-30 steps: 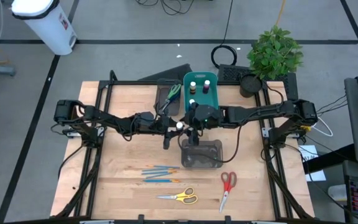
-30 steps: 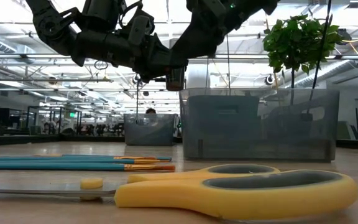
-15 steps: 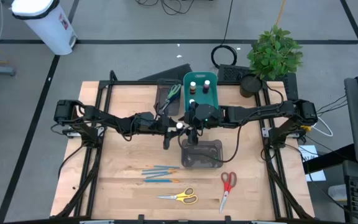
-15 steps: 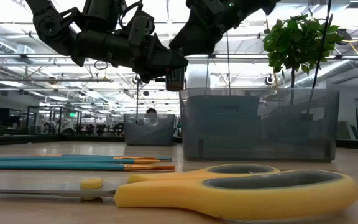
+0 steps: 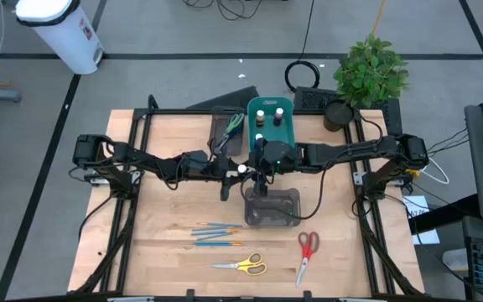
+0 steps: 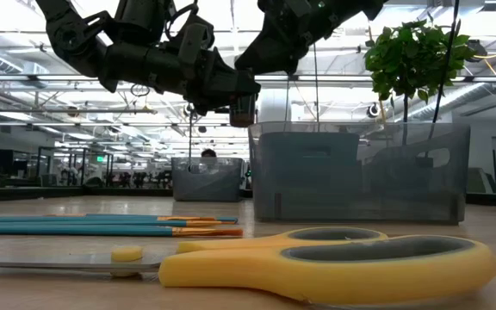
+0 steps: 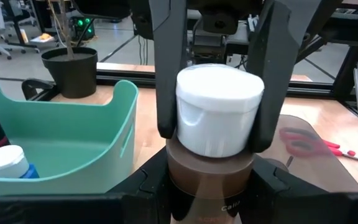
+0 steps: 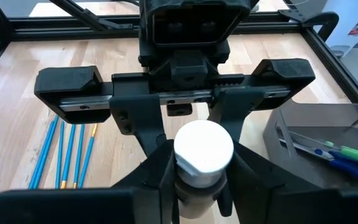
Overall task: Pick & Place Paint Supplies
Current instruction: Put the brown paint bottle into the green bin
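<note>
Lying nearest the front edge, the yellow scissors [image 5: 243, 265] and red scissors [image 5: 306, 248] sit before the grey tray [image 5: 272, 208], with the brushes [image 5: 215, 232] just left of it. Above the tray's far left corner, a white-capped paint bottle [image 7: 217, 112] is pinched from both sides: the left gripper [image 7: 210, 186] grasps its brown body, the right gripper [image 8: 197, 186] clamps its cap. Beyond the tray, the teal bin [image 5: 285, 132] holds more bottles [image 5: 268, 111].

We see brown paint bottle [image 7: 211, 177] w/ white cap [image 7: 219, 109]; teal bin [image 7: 67, 146]; yellow scissors [image 5: 241, 265], red scissors [image 5: 306, 250]; blue-orange brushes [image 5: 216, 234]; light wood surface [image 5: 166, 239]; green plant [image 5: 371, 71].
</note>
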### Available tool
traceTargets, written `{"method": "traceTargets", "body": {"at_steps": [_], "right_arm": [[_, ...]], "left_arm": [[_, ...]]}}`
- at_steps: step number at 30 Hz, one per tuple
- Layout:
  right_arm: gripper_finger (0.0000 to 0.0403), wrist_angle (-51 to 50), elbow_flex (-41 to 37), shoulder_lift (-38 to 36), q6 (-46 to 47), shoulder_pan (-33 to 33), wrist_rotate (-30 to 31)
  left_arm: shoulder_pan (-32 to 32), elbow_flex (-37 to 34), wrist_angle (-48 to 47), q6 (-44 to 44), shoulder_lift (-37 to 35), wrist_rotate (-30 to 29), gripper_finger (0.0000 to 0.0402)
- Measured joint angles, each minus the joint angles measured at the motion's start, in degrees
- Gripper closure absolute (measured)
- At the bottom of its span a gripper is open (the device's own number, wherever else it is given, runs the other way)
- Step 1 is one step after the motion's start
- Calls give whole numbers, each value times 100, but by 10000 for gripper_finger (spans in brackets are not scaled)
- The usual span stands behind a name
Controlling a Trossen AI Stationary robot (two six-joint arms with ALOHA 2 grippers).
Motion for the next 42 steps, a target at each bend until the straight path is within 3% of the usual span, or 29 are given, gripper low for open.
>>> {"method": "traceTargets", "body": {"at_steps": [4, 10, 14, 19, 24, 30, 35, 42], "right_arm": [[301, -5, -4, 0, 45, -2, -92], [301, 33, -4, 0, 59, -2, -247], [301, -21, -4, -59, 61, -4, -245], [301, -192, -15, -271, 59, -4, -249], [301, -277, -11, -654, -90, -7, -75], [301, -475, -3, -1235, -436, -40, 691], [301, -644, -209, -1684, -499, -196, 1095], [301, -626, -858, -2177, -353, -730, 1126]], "left_arm": [[-4, 8, -87, -310, 0, 11, 250], [-5, 4, -163, -565, -77, 205, 148], [4, 4, -284, -328, -402, 206, 88], [24, 0, -897, -163, -1228, 199, 45], [57, 0, -2077, 267, -2254, 178, 26], [70, -19, -3475, 688, -3246, 177, 23], [118, -326, -3759, 798, -3990, 76, 23], [370, -1238, -3519, 534, -4977, -279, 23]]}}
